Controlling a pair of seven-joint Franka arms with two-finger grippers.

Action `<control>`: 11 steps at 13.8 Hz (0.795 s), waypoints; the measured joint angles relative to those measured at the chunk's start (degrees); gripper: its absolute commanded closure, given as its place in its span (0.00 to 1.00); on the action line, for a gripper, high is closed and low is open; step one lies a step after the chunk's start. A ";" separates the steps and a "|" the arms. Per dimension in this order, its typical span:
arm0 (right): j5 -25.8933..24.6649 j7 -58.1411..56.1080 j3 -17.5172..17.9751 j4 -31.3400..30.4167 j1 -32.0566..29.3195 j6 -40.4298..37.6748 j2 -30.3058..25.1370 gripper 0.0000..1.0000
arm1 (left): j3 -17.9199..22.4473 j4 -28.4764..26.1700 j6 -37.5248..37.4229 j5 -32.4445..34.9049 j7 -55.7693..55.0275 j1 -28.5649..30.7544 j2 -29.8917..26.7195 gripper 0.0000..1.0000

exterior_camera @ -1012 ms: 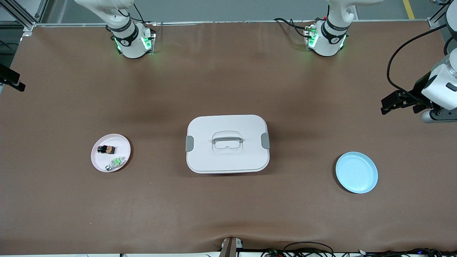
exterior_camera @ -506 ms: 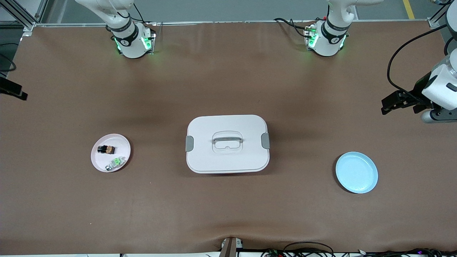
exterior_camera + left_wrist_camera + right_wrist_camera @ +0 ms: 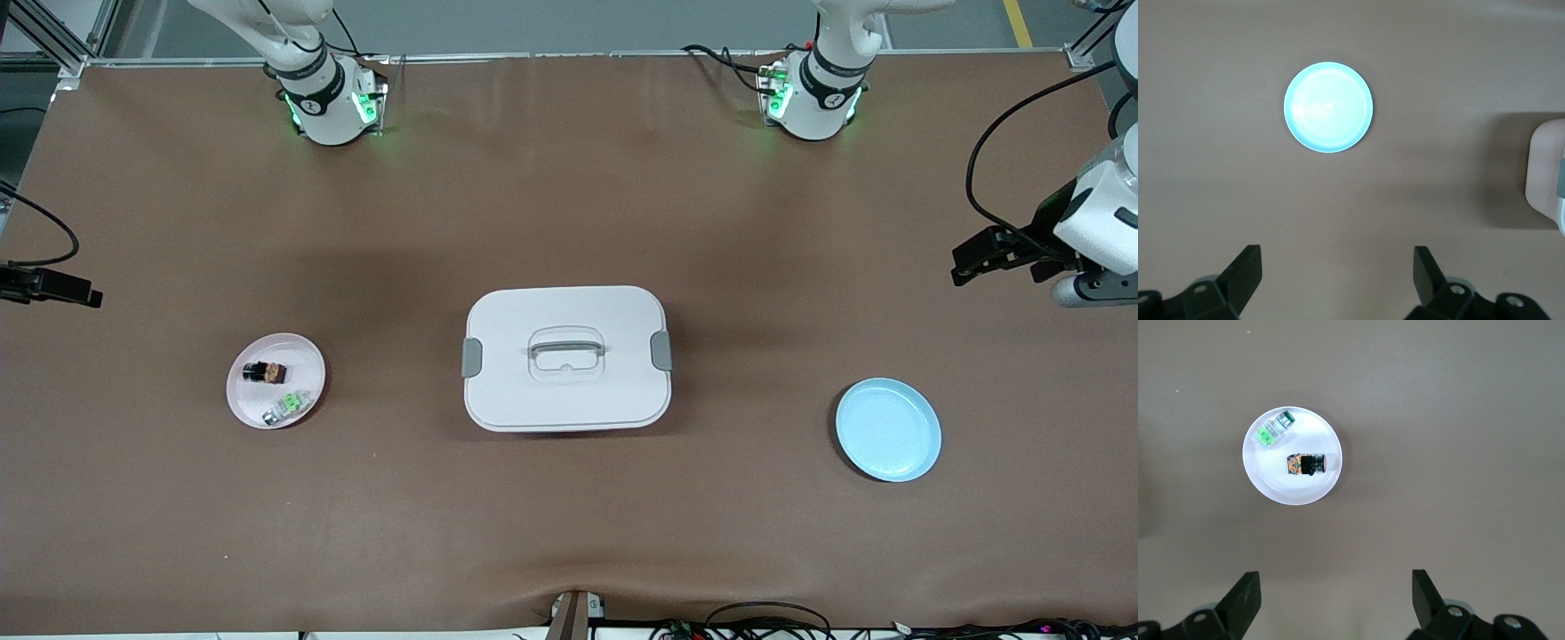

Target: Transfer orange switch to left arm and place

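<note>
Orange switch is what I am after, but I take the scene from the biggest thing down. My surface [image 3: 569, 204] is a brown mat, and the box [image 3: 566, 357] sits in its middle with the lid on, right between the two plates, which I judge is why the part must pass between both arms and not travel straight across.

Next in size are the arms. My right gripper [image 3: 1333, 595] hangs over bare surface near the right arm's end of the table, fingers spread wide with nothing between them, and its wrist view looks down on the pink plate [image 3: 307, 356]. I judge it is lining up for the pick. My left gripper [image 3: 1337, 273] hangs over the left arm's end, also spread and empty, waiting with the blue plate [image 3: 888, 429] below its camera; that plate is bare and looks like the drop-off.

On the pink plate lies the orange switch [image 3: 265, 372], on its side, apart from the green-and-silver part [image 3: 287, 405] that lies nearer the front camera. Nothing touches the switch yet, so the transfer is not begun. I would need a narrow, careful close on so small a piece, keeping clear of its neighbour.
</note>
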 measured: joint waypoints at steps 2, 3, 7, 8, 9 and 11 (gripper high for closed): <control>0.19 -0.02 0.15 0.00 0.02 1.18 1.67 0.00 | 0.01 0.00 0.00 0.00 0.00 0.00 0.00 0.00; 0.47 -0.02 0.25 -0.01 0.03 2.62 2.47 0.00 | 0.01 0.00 0.00 0.00 0.00 0.00 0.00 0.00; 1.80 -0.01 0.55 -0.77 0.11 8.23 5.97 0.00 | 0.02 -0.01 0.00 0.00 0.00 0.03 0.03 0.00; 2.02 -0.01 0.63 -1.87 0.18 10.70 7.00 0.00 | 0.04 -0.01 0.00 0.00 0.00 0.14 0.10 0.00; 2.21 0.01 0.75 -3.61 0.25 13.63 7.86 0.00 | 0.05 -0.01 0.00 0.00 0.00 0.31 0.17 0.00; 2.61 0.00 0.90 -8.71 0.40 20.44 9.06 0.00 | 0.08 -0.01 0.00 0.00 0.02 0.53 0.28 0.00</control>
